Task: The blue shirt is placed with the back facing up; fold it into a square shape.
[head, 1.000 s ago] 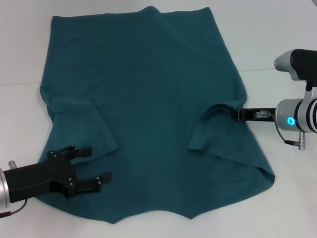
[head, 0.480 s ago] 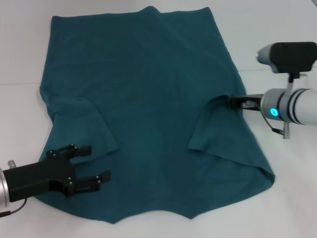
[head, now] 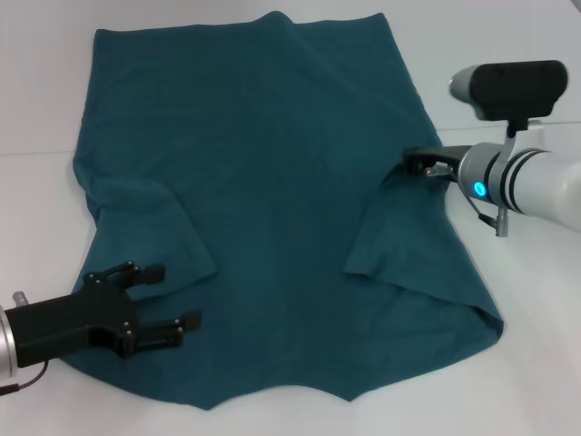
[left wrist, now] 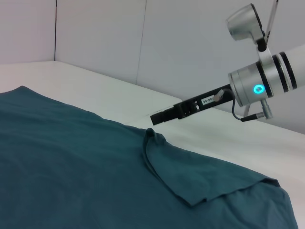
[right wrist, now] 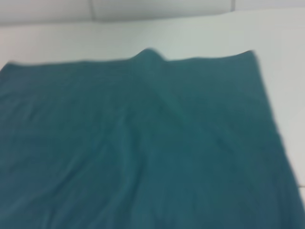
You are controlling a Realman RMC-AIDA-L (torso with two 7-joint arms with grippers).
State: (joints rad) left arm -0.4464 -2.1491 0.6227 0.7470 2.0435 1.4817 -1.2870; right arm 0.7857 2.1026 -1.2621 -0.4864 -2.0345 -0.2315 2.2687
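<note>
The shirt [head: 263, 191] lies flat; the left gripper [head: 159, 313] hovers released over its near-left corner, while the right gripper's [head: 410, 162] fingers' state is unclear at its right edge.

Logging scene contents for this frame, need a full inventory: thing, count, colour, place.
blue shirt: 1, dark teal-blue, spread flat over the middle of the table, plain side up, both sleeves folded inward onto the body.
table: 1, white, under the shirt, bare around its edges.
wall: 1, white, panelled, behind the table in the left wrist view.
left gripper: 1, black, fingers open, over the shirt's near left corner.
right gripper: 1, black on a silver arm with a blue light, at the shirt's right edge by the folded right sleeve; fingers not readable.
</note>
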